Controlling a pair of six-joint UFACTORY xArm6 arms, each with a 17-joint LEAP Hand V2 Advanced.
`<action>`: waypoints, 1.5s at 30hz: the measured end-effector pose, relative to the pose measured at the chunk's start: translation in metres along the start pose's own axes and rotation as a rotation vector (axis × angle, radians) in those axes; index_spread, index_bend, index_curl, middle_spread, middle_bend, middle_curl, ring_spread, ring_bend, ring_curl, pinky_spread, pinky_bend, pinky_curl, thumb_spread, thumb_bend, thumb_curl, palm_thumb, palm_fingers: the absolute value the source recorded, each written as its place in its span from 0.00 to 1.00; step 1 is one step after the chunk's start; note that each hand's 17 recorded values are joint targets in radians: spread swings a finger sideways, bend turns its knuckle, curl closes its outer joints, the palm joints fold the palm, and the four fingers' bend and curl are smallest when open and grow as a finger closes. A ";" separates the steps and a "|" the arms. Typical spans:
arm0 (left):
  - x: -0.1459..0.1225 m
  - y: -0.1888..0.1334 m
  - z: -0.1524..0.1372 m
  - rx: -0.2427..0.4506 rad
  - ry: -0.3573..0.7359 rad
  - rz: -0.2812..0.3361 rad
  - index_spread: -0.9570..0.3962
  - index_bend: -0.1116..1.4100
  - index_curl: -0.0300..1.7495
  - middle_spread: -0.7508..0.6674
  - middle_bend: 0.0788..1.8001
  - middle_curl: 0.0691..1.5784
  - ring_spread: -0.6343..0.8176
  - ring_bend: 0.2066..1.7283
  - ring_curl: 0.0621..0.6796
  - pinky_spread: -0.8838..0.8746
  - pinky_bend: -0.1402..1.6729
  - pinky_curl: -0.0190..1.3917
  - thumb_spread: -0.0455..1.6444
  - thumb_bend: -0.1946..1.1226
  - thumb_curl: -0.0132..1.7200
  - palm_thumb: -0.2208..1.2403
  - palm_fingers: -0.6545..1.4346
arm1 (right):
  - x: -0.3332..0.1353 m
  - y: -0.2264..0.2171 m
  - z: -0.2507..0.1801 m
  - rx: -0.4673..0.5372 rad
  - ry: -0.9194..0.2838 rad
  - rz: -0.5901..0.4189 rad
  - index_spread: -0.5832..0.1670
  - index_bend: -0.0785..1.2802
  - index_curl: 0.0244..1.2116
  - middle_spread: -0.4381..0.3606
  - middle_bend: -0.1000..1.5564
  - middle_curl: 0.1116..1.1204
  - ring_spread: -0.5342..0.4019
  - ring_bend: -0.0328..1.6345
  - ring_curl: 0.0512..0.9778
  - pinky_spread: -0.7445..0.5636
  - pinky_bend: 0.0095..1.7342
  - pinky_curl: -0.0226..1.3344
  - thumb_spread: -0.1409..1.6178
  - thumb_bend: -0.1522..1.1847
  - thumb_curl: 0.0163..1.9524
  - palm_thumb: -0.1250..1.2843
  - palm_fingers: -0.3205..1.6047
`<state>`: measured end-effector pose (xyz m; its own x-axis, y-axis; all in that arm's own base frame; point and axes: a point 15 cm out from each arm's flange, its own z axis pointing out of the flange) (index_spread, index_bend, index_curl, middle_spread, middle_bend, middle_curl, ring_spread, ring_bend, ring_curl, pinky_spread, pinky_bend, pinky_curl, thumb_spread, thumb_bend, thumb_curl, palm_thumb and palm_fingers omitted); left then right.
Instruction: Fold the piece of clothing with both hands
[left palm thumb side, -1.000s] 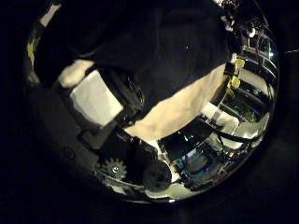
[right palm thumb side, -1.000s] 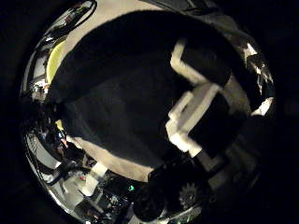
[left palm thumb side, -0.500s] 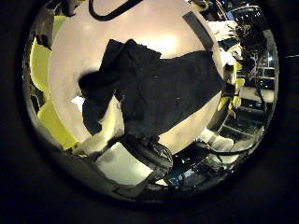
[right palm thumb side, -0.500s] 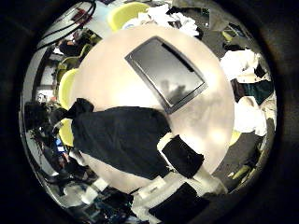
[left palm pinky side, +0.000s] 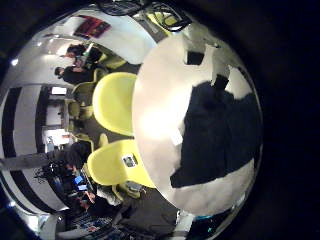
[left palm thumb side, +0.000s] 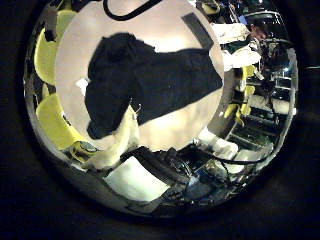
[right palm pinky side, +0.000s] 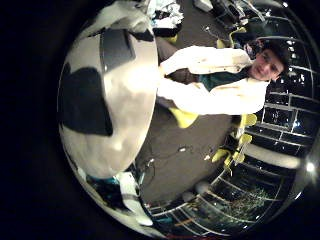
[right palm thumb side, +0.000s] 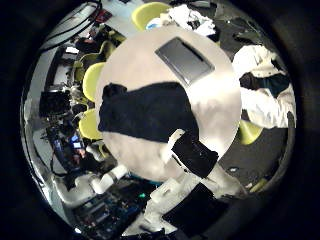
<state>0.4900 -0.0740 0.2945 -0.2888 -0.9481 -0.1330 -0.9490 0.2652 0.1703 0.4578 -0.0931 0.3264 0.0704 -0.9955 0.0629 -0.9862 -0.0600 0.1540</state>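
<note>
The dark garment (left palm thumb side: 140, 85) lies in a rough folded block on the round table (right palm thumb side: 220, 105), apparently untouched, so the fold looks mostly done; the right hand's fingers (right palm thumb side: 195, 155) hold nothing, the left's I cannot tell.

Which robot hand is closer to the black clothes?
Left, probably: the black clothes fill more of the left hand's views. The right hand sees them smaller, from farther above the table.
</note>
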 end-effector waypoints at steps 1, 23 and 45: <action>0.004 0.005 0.008 -0.016 0.008 0.004 0.62 0.19 0.41 0.51 0.10 0.38 0.46 0.38 0.42 0.57 0.31 0.37 0.69 0.13 0.22 0.47 0.37 | -0.003 0.008 0.013 -0.031 -0.007 -0.006 0.29 0.19 0.33 0.36 0.35 0.33 0.47 0.57 0.36 0.84 0.43 0.30 0.80 0.10 0.16 0.46 0.24; 0.026 0.032 0.055 -0.043 0.058 0.013 0.66 0.19 0.30 0.55 0.07 0.29 0.50 0.32 0.34 0.60 0.26 0.31 0.70 0.13 0.21 0.46 0.41 | -0.016 0.012 0.176 -0.270 -0.053 -0.042 0.37 0.18 0.26 0.51 0.30 0.28 0.56 0.47 0.27 0.83 0.36 0.23 0.71 0.10 0.16 0.42 0.23; 0.021 0.039 0.074 -0.083 0.063 0.009 0.66 0.19 0.25 0.55 0.07 0.26 0.50 0.30 0.30 0.60 0.24 0.29 0.70 0.13 0.20 0.47 0.43 | 0.013 0.002 0.182 -0.248 0.032 -0.021 0.28 0.70 0.54 0.32 0.72 0.60 0.32 0.78 0.53 0.40 0.71 0.41 0.70 0.19 0.25 0.79 0.78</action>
<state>0.4376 -0.0712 0.2260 -0.2866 -0.9555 -0.0694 -0.9319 0.2612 0.2515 0.4296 -0.1195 0.1485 0.0988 -0.9913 0.0874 -0.9181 -0.0569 0.3924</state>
